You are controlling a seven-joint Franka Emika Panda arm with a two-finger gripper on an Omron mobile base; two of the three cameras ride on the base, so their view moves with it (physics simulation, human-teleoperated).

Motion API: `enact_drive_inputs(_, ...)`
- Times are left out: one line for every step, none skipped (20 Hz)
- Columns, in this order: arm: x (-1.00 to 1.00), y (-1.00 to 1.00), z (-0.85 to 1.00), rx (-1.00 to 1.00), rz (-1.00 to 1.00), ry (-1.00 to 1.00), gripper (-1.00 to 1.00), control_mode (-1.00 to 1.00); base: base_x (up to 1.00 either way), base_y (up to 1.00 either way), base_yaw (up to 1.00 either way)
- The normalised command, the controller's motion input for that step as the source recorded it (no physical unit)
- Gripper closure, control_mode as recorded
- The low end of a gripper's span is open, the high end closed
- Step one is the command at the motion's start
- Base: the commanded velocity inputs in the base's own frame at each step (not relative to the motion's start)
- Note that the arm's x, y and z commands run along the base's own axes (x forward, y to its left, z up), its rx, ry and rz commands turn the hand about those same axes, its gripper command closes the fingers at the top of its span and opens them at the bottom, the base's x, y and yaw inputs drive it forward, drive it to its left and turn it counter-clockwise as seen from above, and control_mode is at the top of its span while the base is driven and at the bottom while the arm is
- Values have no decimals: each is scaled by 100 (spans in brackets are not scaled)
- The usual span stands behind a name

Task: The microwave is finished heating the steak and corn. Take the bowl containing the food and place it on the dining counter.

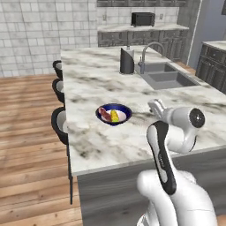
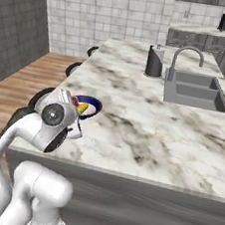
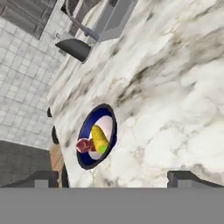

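While the bowl point(image 1: 114, 114) sits upright on the counter point(image 1: 101, 79), it's near the stool-side edge, closer to the robot-side corner than the far end. Corn point(image 1: 114, 116) and steak point(image 1: 105, 114) both inside, touching, steak on the side toward the stools point(image 1: 58, 123). Same in right base view: bowl point(image 2: 86, 106) near the counter's point(image 2: 148, 124) left edge, partly hidden behind the arm's wrist. Hand view shows bowl point(image 3: 97, 136) w/ corn point(image 3: 99, 138) and steak point(image 3: 84, 145) inside.

Gripper point(image 3: 113, 178) is off the bowl, apart from it, over bare marble between bowl and robot-side edge. Fingertips point(image 3: 183, 177) set wide apart, nothing between them, so open wide and holding nothing. In left base view the gripper point(image 1: 155, 106) is just beside the bowl on the sink side, not touching.

Sink point(image 1: 165, 76) w/ faucet point(image 1: 150, 50) toward the far right of the counter; dark canister point(image 1: 127, 61) stands upright just beside the faucet. Small black oven point(image 1: 142, 19) on the back wall counter, well apart.
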Motion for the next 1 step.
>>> enact_drive_inputs(-100, -24, 100, 0, 0, 4, -100, -100, 0, 0, 0)
